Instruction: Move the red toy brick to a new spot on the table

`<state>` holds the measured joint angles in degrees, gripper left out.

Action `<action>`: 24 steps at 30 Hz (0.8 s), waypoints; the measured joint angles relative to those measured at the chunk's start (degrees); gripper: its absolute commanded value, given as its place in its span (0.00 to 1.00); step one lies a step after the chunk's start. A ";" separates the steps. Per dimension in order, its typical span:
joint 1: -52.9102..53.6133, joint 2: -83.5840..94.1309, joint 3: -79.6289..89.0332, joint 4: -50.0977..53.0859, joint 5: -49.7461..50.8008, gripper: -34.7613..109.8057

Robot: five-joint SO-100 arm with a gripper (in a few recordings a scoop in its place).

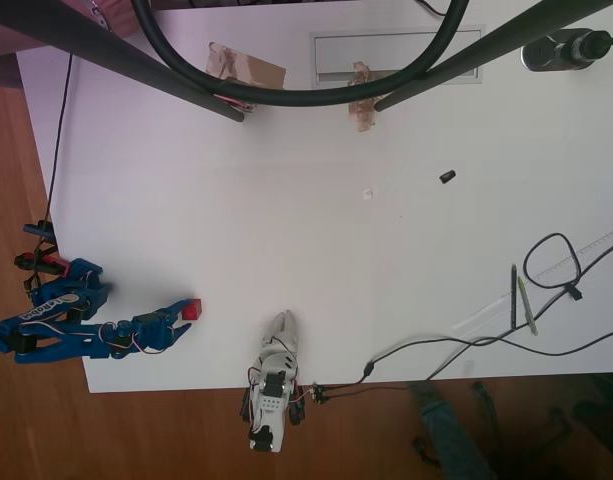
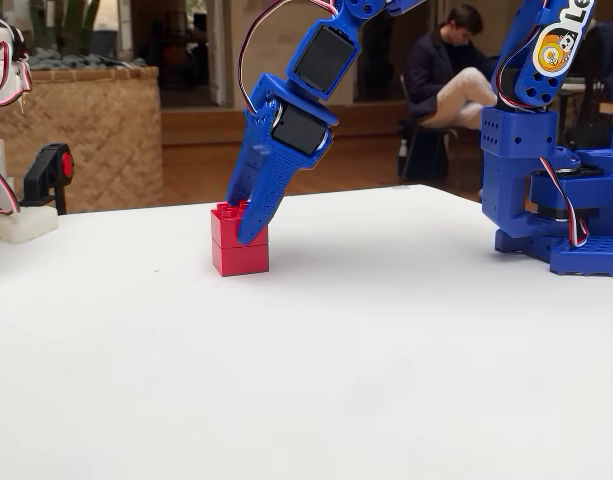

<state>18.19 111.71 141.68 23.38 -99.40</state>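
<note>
We see the blue gripper (image 2: 248, 225) angled down with its fingers (image 2: 254, 215) closing around the top of the red toy brick (image 2: 239, 247) — the brick's base rests on the table (image 2: 316, 340). In the overhead view the brick (image 1: 190, 310) sits at the fingertips, near the table's (image 1: 286, 200) lower left corner. Beyond, the arm's upper link (image 2: 561, 40) carries a sticker reading "Le" — the rest is cut off.

The overhead view is looking straight down on the whole table (image 1: 316, 250) from high up. The fixed view is sitting low at tabletop level, close in, and both are sharing the gripper (image 2: 248, 225) at the red toy brick (image 2: 239, 245).
</note>
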 measured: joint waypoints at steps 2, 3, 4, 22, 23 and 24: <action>0.09 -0.44 0.09 0.00 1.23 0.27; 0.09 -0.44 0.09 0.44 2.20 0.26; 0.09 -0.44 0.09 0.97 2.90 0.26; -22.32 -9.14 -32.08 22.85 20.39 0.25; -23.64 -10.63 -34.28 23.29 21.27 0.25; -24.52 -12.22 -36.30 23.64 22.15 0.25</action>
<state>-6.33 99.49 105.38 47.02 -77.26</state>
